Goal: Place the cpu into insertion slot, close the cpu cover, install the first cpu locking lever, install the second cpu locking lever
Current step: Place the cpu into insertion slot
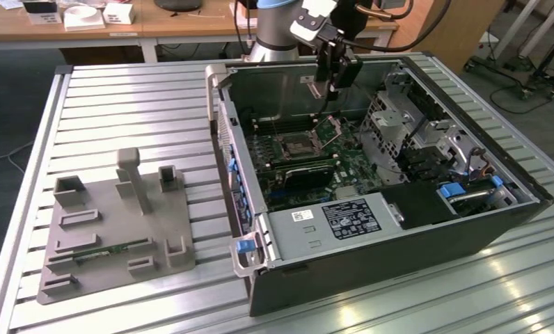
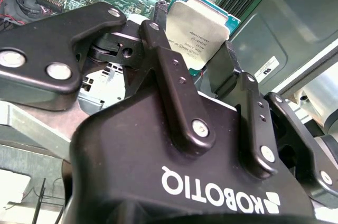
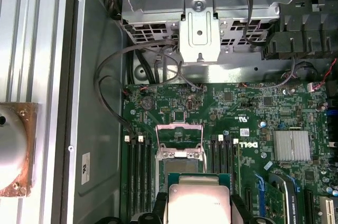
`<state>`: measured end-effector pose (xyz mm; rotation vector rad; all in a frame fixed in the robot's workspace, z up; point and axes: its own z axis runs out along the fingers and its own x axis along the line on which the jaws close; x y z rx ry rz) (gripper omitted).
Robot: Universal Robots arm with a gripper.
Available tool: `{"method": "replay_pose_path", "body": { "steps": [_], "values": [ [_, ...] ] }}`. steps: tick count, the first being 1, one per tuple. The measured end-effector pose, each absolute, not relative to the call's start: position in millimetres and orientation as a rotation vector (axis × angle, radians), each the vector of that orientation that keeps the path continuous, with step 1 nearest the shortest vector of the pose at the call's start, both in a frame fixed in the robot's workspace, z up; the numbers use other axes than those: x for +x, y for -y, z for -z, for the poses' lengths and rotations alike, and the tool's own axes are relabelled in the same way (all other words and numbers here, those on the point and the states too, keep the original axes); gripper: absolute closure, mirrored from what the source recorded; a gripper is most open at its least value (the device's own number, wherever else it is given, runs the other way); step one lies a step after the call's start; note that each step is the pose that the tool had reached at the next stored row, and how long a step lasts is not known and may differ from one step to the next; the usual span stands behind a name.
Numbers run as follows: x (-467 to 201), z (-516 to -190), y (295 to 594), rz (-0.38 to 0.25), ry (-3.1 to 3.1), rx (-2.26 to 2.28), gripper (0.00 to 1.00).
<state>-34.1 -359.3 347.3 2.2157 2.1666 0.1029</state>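
Ribbed metal table (image 1: 119, 104) carries an open case (image 1: 398, 236) with its board facing up. High above the slot (image 1: 289, 147) hangs the gripper (image 2: 191, 38), its fingers closed on two opposite edges of the cpu (image 2: 202, 26). The cpu is in the air and not yet seated. The cover (image 3: 179, 153) stands raised at one edge of the slot, leaving it open. A good placement likely needs the cpu level and square to the slot's rim. It should come straight down without sliding over the contacts, stay clear of the cover, and be let go only once it lies flat.
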Motion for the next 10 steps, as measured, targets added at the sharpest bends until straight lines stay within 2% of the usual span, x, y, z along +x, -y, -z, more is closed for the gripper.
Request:
{"method": "replay_pose_path", "body": {
  "steps": [10],
  "values": [
    [-34,-334,359,-0.103,-2.167,2.216,0.46]
  ]
}}
